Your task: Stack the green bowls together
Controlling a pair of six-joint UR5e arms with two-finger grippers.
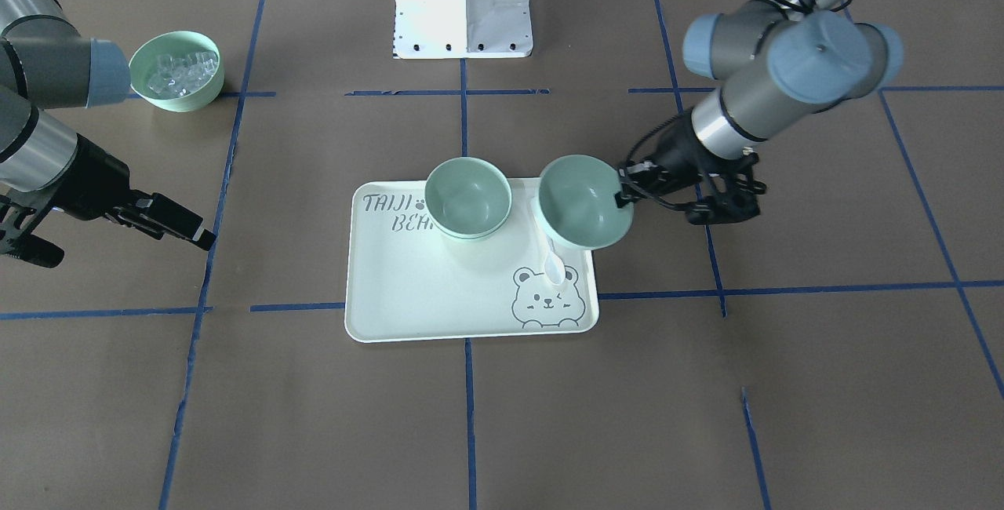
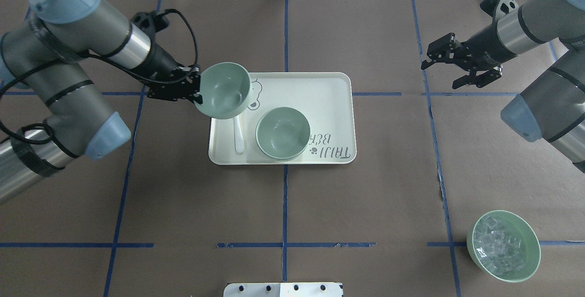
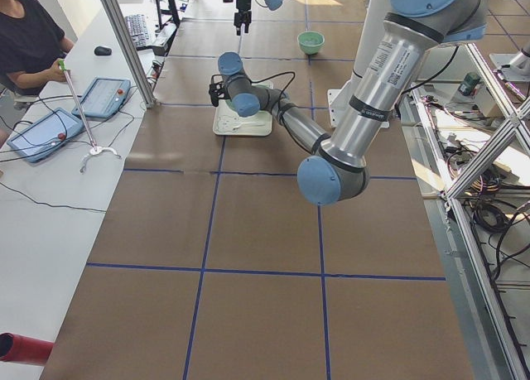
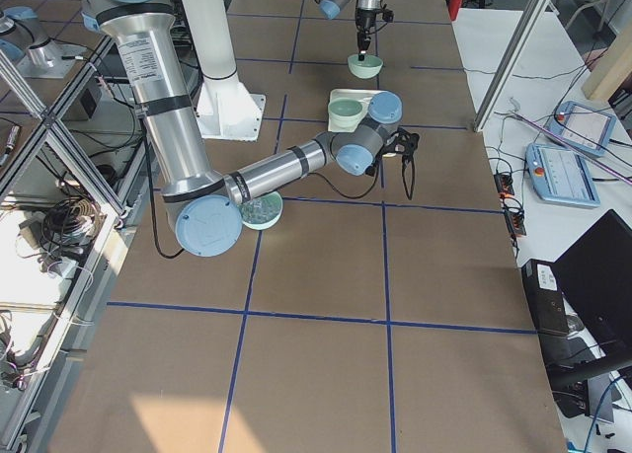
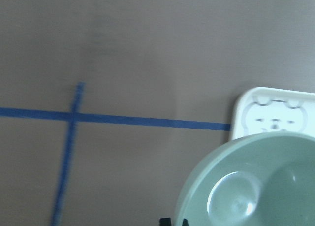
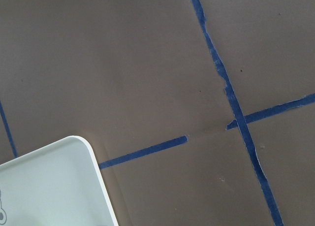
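The left hand pinches the rim of one small round pale mint-green plastic bowl between its two fingers and holds it up in the air, opening upward. In the overhead view this bowl hangs over the bear-printed corner of the pale green rectangular plastic tray, on the robot's left side of it. The left wrist view shows the bowl's smooth inside with the printed bear on the tray corner beyond it.

The other two pale mint-green bowls sit on the tray, one nested inside the other; a second rim shows just under the upper one. They stand upright near the tray's lettered edge, apart from the lifted bowl. A white plastic spoon lies flat on the tray just beside the nested pair, partly under the lifted bowl.

The right hand hovers with its fingers spread and nothing between them, well apart from the tray, over the brown paper-covered counter with its blue tape lines.

A larger green round bowl filled with clear ice-like cubes stands on the counter on the robot's right, well apart from the tray.
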